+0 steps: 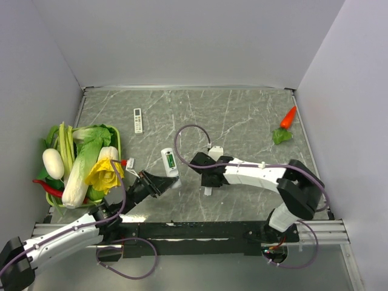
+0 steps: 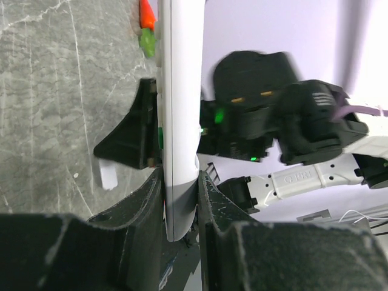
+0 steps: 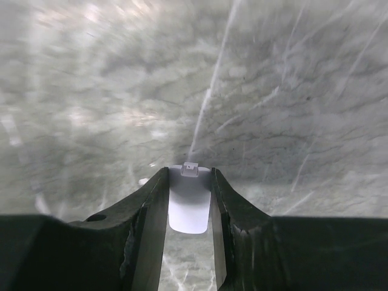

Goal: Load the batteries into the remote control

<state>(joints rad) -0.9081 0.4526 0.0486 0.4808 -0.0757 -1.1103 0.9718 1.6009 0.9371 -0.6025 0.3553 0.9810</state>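
Observation:
The remote control [image 1: 170, 163] is a white bar with its back open, and green batteries [image 1: 171, 160] sit in its compartment. My left gripper [image 1: 165, 180] is shut on its near end. In the left wrist view the remote [image 2: 179, 109] stands on edge between my fingers [image 2: 180, 200], with a green sliver [image 2: 160, 136] at its side. My right gripper [image 1: 208, 185] is just right of the remote, shut on the small white back cover [image 1: 208, 191]. In the right wrist view the cover [image 3: 189, 203] sits between the jaws [image 3: 189, 182], just above the table.
A green basket [image 1: 51, 197] of toy vegetables stands at the left edge, beside my left arm. A slim white remote with buttons [image 1: 138, 120] lies at the back. A toy carrot [image 1: 286, 124] lies at the far right, and also shows in the left wrist view [image 2: 145, 24].

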